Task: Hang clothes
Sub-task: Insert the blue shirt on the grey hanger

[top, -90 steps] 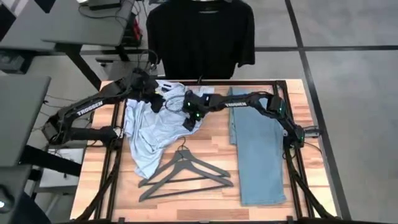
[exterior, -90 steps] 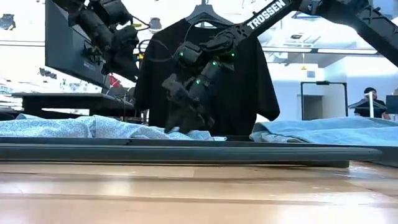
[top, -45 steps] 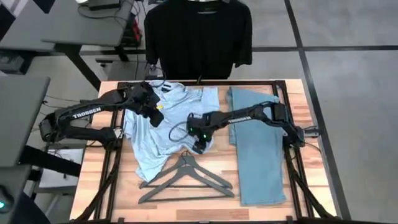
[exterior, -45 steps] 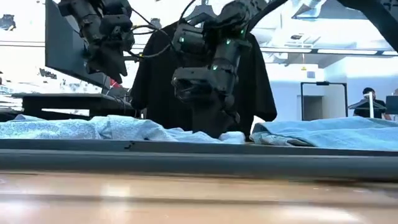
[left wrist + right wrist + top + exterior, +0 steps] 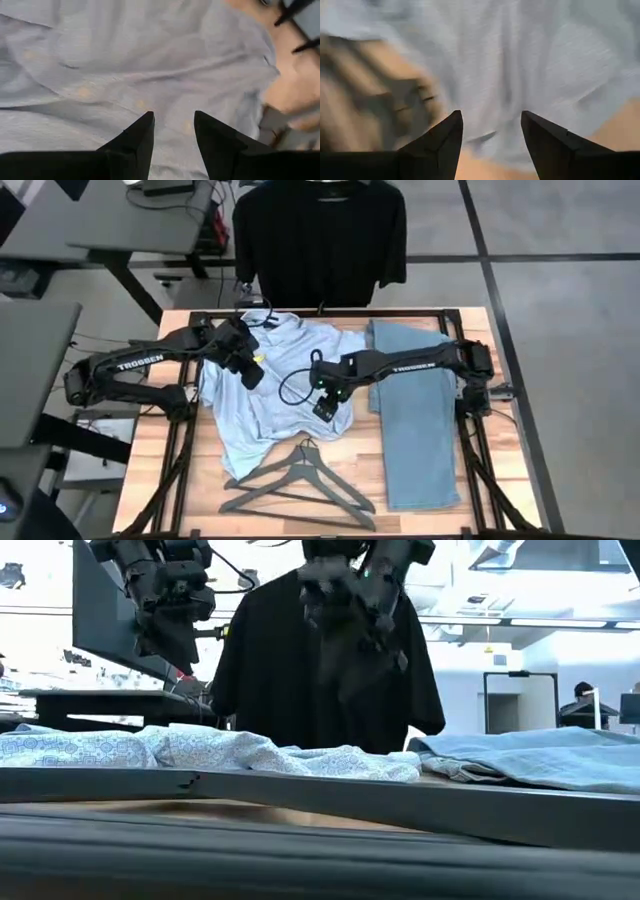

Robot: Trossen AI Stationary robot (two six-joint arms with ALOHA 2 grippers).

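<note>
Pale shirt (image 5: 270,385) lying spread on the table (image 5: 440,515) between the jeans (image 5: 412,420) and left edge, both grippers hovering over it, left gripper (image 5: 172,131) slightly parted, right gripper (image 5: 491,131) wider, neither gripping anything, black tee (image 5: 320,235) hanging behind

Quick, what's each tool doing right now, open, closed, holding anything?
Left tool: open, empty, over the pale shirt.
Right tool: open, empty, over the same shirt's lower edge.

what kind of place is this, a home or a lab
Most likely a robotics lab or open workshop: a framed wooden table carries two arms, grey desks stand beside it, and a person sits at a far workstation.
</note>
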